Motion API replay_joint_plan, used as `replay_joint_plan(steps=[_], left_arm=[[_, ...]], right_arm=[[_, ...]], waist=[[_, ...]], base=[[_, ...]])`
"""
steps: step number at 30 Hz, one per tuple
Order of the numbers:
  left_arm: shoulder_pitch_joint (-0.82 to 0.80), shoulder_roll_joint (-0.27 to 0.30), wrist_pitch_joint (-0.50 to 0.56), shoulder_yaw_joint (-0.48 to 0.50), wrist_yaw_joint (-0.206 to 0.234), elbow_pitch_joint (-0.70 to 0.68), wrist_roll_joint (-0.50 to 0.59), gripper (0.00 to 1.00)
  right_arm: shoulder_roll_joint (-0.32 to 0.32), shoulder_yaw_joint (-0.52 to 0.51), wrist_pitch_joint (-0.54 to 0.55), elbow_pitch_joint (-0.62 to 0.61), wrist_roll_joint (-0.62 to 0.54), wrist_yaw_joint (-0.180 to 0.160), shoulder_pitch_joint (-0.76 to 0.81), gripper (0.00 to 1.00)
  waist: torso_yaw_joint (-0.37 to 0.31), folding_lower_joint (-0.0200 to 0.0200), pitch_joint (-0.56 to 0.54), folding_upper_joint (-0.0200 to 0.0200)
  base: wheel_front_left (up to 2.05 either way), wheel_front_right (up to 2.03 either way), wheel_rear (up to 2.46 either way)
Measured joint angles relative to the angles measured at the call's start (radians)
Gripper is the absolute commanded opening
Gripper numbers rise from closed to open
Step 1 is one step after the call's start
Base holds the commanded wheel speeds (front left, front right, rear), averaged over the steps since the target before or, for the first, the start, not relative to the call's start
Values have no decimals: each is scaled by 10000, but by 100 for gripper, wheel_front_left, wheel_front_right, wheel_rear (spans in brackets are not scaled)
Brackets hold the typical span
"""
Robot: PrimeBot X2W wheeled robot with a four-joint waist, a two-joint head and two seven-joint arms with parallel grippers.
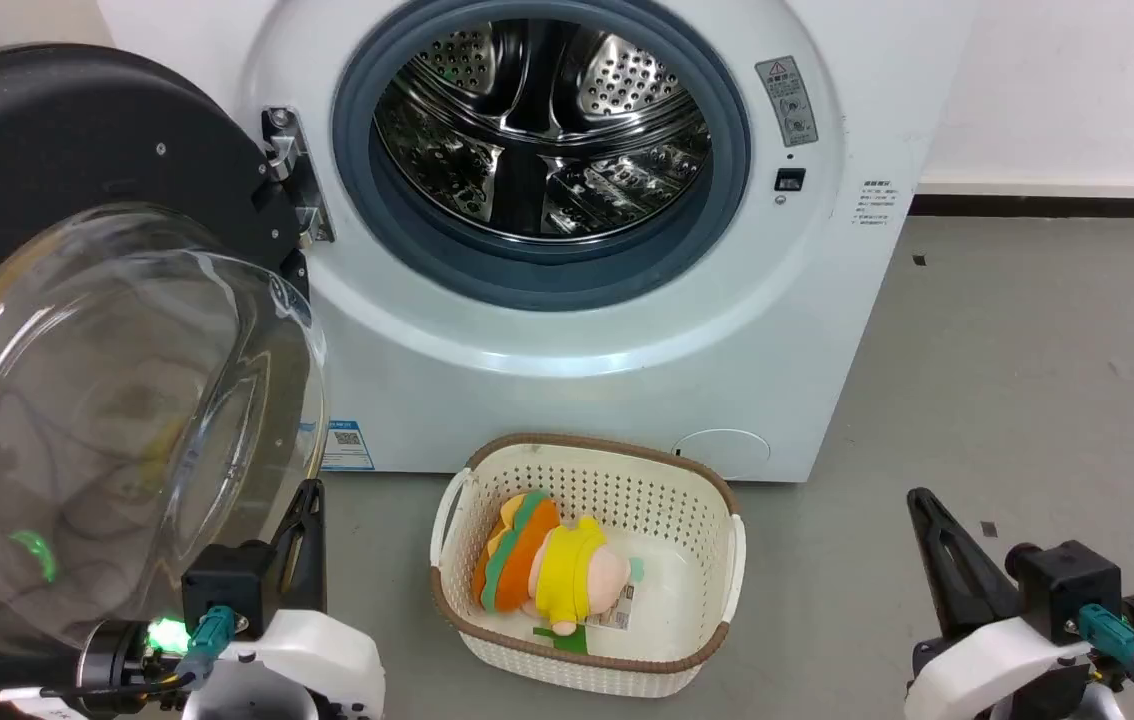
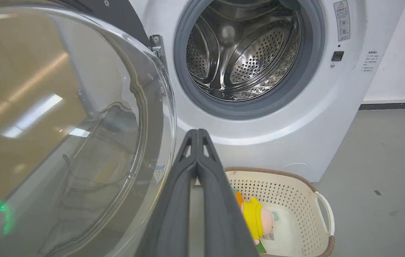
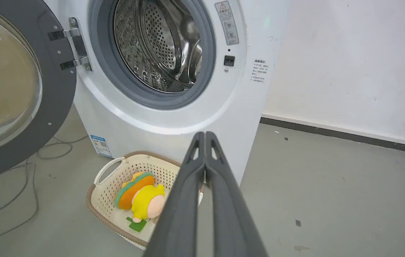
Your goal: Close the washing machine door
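Observation:
The washing machine point(image 1: 567, 330) stands ahead, white, its grey-gasketed opening and steel drum point(image 1: 539, 120) uncovered. The washing machine door point(image 1: 77, 330) hangs wide open at the left on its hinge point(image 1: 295, 175), black ring frame around a bulging clear glass bowl that fills the left of the left wrist view point(image 2: 63, 135). My left gripper point(image 1: 305, 495) is shut and empty, its tip just right of the glass bowl's edge, close to it. My right gripper point(image 1: 919, 498) is shut and empty, low at the right over the floor, away from the machine. In the right wrist view the door point(image 3: 16, 89) shows at the left.
A cream perforated basket point(image 1: 697, 500) with a brown rim sits on the grey floor before the machine, holding a yellow and orange plush toy point(image 1: 552, 565). Cables point(image 3: 16, 185) lie on the floor under the door. A white wall point(image 3: 349, 64) runs at the right.

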Motion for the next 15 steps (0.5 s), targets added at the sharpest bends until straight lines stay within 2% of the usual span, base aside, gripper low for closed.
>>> replay_joint_plan(steps=[15], left_arm=[[0,0,0,0,0,-2,0,0]], right_arm=[[0,0,0,0,0,0,0,0]], waist=[[0,0,0,0]], base=[[0,0,0]])
